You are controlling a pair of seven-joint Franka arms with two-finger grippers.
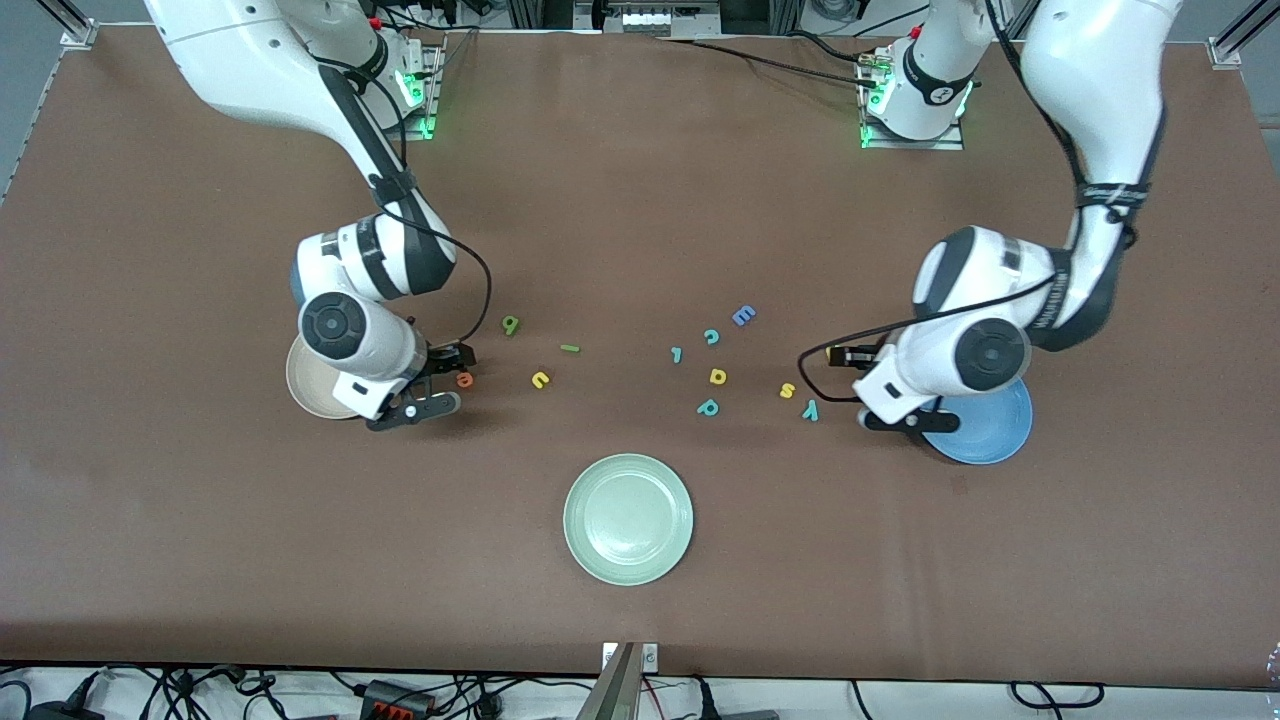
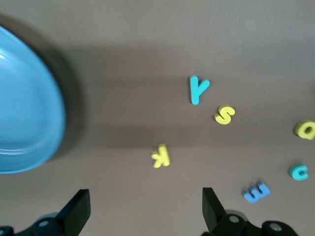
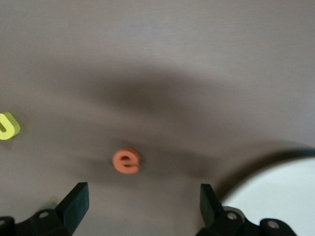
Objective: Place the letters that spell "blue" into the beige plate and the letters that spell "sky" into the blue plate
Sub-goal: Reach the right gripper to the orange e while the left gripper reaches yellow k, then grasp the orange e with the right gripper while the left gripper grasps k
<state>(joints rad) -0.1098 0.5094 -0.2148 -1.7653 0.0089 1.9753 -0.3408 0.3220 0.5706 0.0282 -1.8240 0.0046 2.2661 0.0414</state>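
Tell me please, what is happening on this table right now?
Two robot arms are sorting foam letters into plates, and none is placed yet. The right gripper hangs open above the orange e, beside the beige plate. The left gripper hangs open near the yellow k, with the yellow s and teal y beside the blue plate. Both plates are empty.

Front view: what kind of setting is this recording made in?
Most likely a robotics lab bench: two arms bolted onto a brown table, loose cables along its edge, and foam letters with plain plates as props.
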